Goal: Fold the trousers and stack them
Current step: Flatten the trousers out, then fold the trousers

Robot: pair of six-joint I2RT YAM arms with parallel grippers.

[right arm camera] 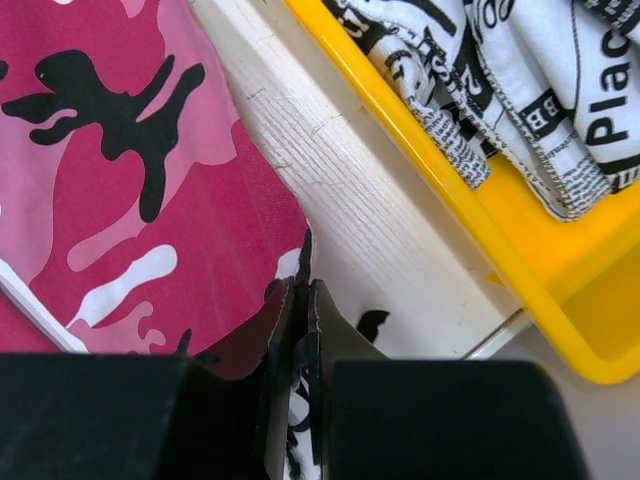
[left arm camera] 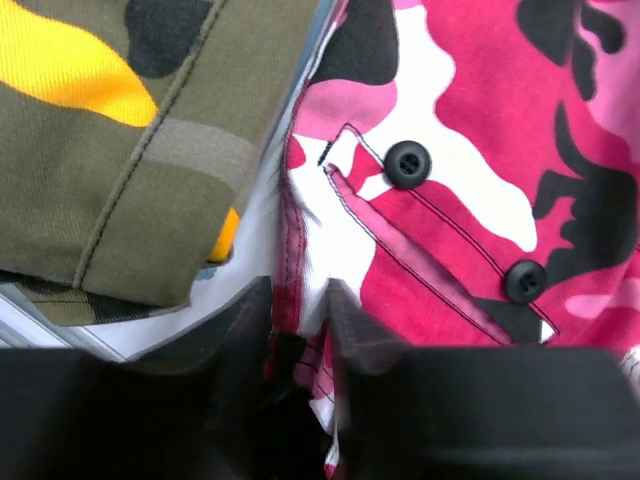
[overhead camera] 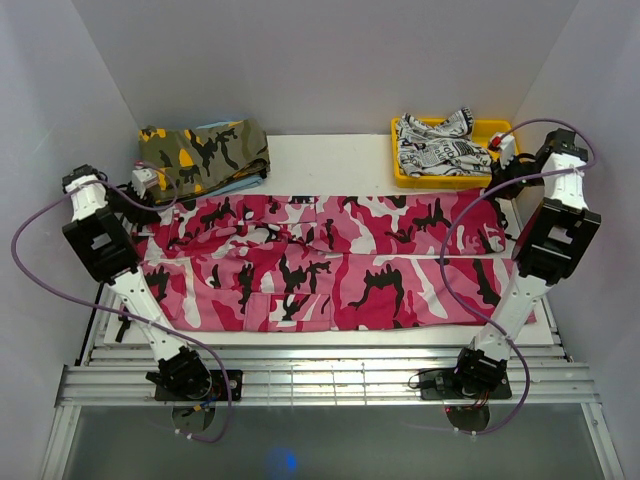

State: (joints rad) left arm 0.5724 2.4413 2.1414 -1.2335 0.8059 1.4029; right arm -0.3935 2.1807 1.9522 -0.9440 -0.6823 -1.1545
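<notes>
The pink, white and black camouflage trousers (overhead camera: 330, 265) lie spread flat across the white table, lengthwise from left to right. My left gripper (overhead camera: 148, 205) is at their far left corner. In the left wrist view its fingers (left arm camera: 300, 300) are closing on the stitched edge of the trousers (left arm camera: 470, 130), beside a flap pocket with two black buttons (left arm camera: 408, 163). My right gripper (overhead camera: 497, 182) is at the far right corner. In the right wrist view it (right arm camera: 302, 300) is shut on the edge of the trousers (right arm camera: 120, 200), pinching it tightly.
A folded olive-and-orange camouflage garment (overhead camera: 205, 150) lies at the back left, right beside the left gripper (left arm camera: 120, 150). A yellow tray (overhead camera: 500, 130) with a white, black-printed garment (overhead camera: 435, 145) sits at the back right, close to the right gripper (right arm camera: 450, 200).
</notes>
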